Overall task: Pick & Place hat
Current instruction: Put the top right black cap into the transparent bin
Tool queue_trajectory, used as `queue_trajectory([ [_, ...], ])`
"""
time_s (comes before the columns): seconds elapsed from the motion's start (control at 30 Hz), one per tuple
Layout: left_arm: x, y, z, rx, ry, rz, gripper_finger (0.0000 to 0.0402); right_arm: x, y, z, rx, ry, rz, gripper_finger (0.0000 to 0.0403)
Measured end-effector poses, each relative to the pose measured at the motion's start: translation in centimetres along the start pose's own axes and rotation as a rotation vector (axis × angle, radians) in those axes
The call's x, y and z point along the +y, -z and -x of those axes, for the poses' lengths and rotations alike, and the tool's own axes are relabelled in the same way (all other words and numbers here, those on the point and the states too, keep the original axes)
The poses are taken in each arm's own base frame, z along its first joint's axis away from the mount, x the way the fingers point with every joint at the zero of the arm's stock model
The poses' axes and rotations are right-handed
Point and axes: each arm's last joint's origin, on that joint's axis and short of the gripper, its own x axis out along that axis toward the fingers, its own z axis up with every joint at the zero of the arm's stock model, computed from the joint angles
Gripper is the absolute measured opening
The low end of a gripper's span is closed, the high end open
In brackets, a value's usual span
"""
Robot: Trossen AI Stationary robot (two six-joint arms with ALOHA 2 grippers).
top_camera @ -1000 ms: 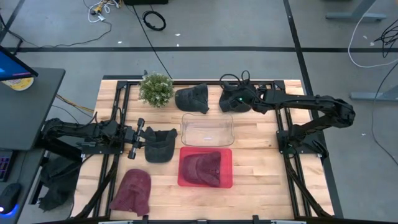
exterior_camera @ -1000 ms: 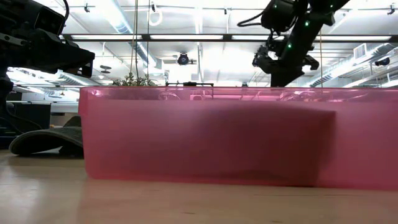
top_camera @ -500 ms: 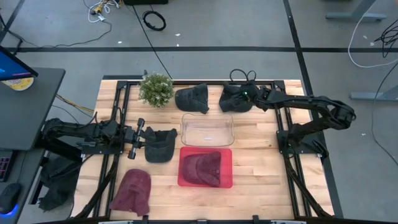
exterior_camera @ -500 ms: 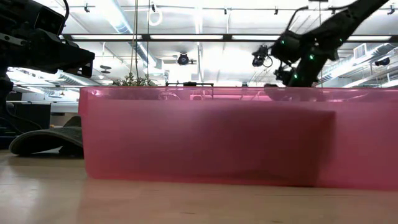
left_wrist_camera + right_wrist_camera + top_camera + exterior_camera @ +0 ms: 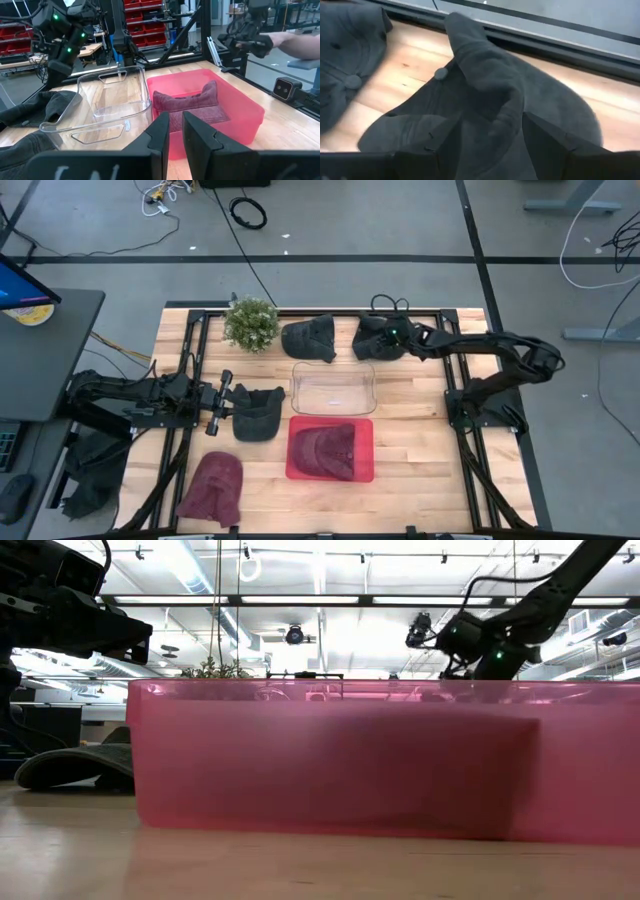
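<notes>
A dark grey hat (image 5: pixel 372 344) lies crumpled on the table near its far edge, right of a second dark cap (image 5: pixel 308 338). My right gripper (image 5: pixel 392 333) is low over it and open. In the right wrist view its fingers (image 5: pixel 445 145) stand on either side of a raised fold (image 5: pixel 495 90) of the hat's crown. A maroon hat (image 5: pixel 328 446) lies in the red bin (image 5: pixel 366 470). Another maroon hat (image 5: pixel 212 488) lies at the near left. A third dark cap (image 5: pixel 260 412) rests just right of my left gripper (image 5: pixel 222 402), which waits partly open above the table's left side. My right gripper (image 5: pixel 492 125) comes at the dark hat slanting down from the table's right, its open fingers astride the raised fold of the crown. I cannot tell whether the fingers touch the cloth. The hat lies on the table.
A clear plastic bin (image 5: pixel 333 387) stands at the table's middle, just beyond the red bin. A small potted plant (image 5: pixel 250 322) is at the far left corner. Black frame rails (image 5: pixel 455 395) run along both sides of the table. Bare wood shows at the near right.
My right gripper has dropped from well above the table toward the dark hat at the far edge, moving only slightly across the table. The hats and bins have stayed put.
</notes>
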Motion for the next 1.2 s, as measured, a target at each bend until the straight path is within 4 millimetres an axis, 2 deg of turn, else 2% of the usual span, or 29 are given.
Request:
queue_trajectory([
  [0.2, 0.0, 0.0, 0.0, 0.000, 0.000, 0.000, 0.0055, 0.2, 0.3, -1.9, 0.038, 0.029, 0.054, 0.0208],
  [0.5, 0.0, 0.0, 0.0, 0.000, 0.000, 0.000, 0.0055, 0.1, 0.5, -2.3, 0.063, 0.045, 0.059, 0.0196],
  [0.7, 0.0, 0.0, 0.0, 0.000, 0.000, 0.000, 0.0055, -0.4, 0.6, -2.4, 0.094, 0.071, 0.075, 0.0127],
  [0.87, 0.0, 0.0, 0.0, 0.000, 0.000, 0.000, 0.0055, -0.5, 0.9, -2.3, 0.125, 0.085, 0.081, 0.0023],
  [1.03, 0.0, 0.0, 0.0, 0.000, 0.000, 0.000, 0.0055, -0.6, 1.0, -2.2, 0.138, 0.090, 0.107, 0.0013],
  [1.2, 0.0, 0.0, 0.0, 0.000, 0.000, 0.000, 0.0055, -0.6, 0.9, -0.8, 0.135, 0.108, 0.155, 0.0006],
])
